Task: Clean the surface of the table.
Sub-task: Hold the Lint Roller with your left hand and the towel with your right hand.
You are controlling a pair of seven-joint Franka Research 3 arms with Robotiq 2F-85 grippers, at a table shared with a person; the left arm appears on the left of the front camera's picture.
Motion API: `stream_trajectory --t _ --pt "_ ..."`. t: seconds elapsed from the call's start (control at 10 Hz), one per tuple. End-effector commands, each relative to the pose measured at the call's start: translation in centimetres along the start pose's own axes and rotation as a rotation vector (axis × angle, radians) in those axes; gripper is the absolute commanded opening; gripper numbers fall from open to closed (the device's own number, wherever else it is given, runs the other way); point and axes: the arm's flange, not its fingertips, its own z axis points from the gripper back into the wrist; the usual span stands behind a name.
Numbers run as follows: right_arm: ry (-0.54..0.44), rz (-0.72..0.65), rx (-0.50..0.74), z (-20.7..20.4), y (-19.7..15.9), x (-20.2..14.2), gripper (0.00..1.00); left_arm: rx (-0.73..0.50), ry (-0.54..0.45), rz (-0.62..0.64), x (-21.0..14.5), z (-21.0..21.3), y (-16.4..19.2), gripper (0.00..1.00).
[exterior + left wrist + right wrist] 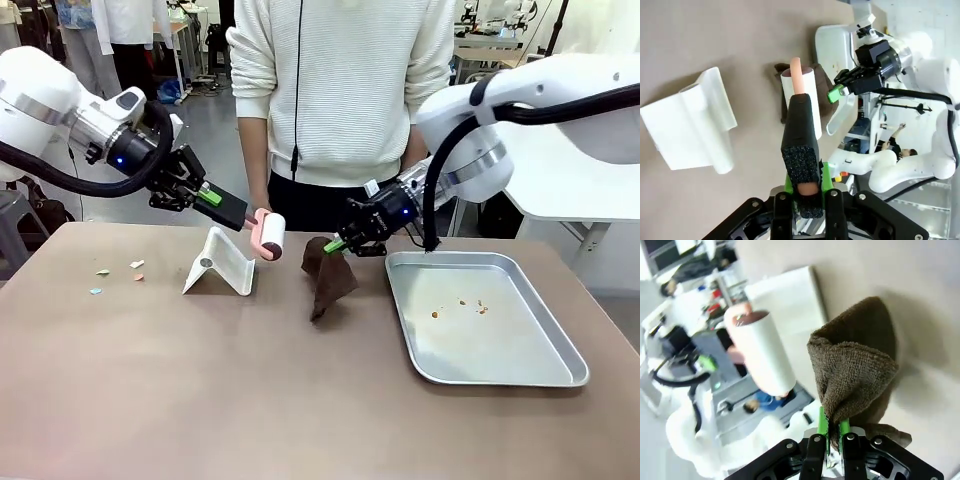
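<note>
One table (200, 400), one tray (500, 340), one lint roller (268, 236), one brown cloth (328, 280), one white stand (225, 265) — four scraps (137, 264).

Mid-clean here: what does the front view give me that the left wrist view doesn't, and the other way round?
Front view adds: small coloured scraps lying on the table to the left of the white stand, a few crumbs inside the metal tray, and the person standing at the far edge.
Left wrist view adds: a close look at the left gripper, its green pads shut on the black handle of the lint roller.
Shared: the roller, the stand, the right gripper shut on the brown cloth, and the table top.
</note>
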Motion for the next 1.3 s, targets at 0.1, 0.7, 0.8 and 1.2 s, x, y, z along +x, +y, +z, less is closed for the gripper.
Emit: stream_trajectory --t 0.1,0.7,0.8,1.2 --pt "0.157 0.138 0.208 2.6 -1.2 -3.7 0.00 -0.124 0.076 -0.022 -3.2 3.5 0.7 0.00" --pt "-0.283 0.002 0.332 5.1 -2.6 -20.5 0.00 -0.222 0.012 -0.096 -16.7 12.0 9.6 0.00" --pt "-0.420 -0.038 0.366 6.4 -4.4 -23.5 0.00 -0.236 -0.031 -0.075 -19.1 12.9 11.8 0.00" --pt "-0.606 -0.117 0.528 15.3 -14.9 -27.7 0.00 -0.345 -0.142 -0.063 -23.2 16.9 17.9 0.00"
